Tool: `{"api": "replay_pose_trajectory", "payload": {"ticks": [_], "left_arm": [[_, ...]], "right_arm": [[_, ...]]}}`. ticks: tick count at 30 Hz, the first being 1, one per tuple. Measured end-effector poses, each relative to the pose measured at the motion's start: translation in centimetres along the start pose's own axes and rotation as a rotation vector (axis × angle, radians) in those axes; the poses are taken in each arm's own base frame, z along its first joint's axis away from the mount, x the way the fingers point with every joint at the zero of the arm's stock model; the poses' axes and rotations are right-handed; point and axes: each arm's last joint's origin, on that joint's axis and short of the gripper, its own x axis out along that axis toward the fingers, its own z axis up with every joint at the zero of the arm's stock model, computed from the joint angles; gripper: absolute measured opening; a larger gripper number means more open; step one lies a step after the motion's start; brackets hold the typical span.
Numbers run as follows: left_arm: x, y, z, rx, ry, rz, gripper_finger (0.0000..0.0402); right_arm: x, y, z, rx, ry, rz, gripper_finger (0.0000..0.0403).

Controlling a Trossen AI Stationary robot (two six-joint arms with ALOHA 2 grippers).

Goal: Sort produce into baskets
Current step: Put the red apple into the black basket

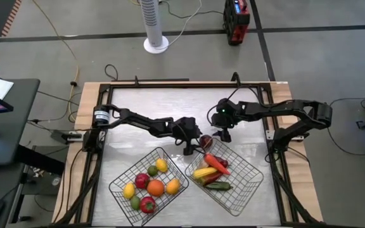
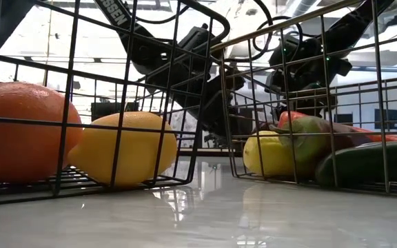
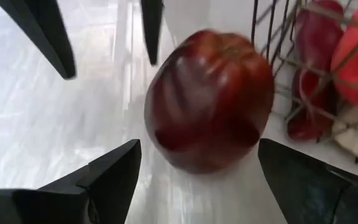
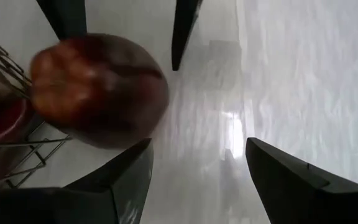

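A dark red round produce piece lies on the white table just off the far corner of the right wire basket. It also shows in the left wrist view and the right wrist view. My left gripper is open just to its left, its fingers standing on either side of the piece, and I see no touch. My right gripper is open and empty just to its right and slightly farther back, with the piece off to one side of its fingers.
The left basket holds yellow, red, orange and green round pieces. The right basket holds a yellow piece, a carrot, red pieces and a cucumber. Bare table surface lies beyond the arms. A dark frame rail runs around the table.
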Motion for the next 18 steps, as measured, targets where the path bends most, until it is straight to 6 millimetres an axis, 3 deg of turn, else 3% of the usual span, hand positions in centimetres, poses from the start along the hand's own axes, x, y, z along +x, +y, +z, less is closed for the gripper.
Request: {"api": "replay_pose_trajectory", "payload": {"ticks": [11, 18], "left_arm": [[-0.03, 0.15, 0.67, -0.019, -0.068, 0.026, 0.0313], [-0.04, 0.2, 0.67, -0.025, -0.066, 0.042, 0.0313]], "right_arm": [[0.01, 0.03, -0.11, 0.001, 0.012, 0.002, 0.0285], [-0.03, -0.01, -0.76, -0.113, 0.101, -0.055, 0.0285]]}}
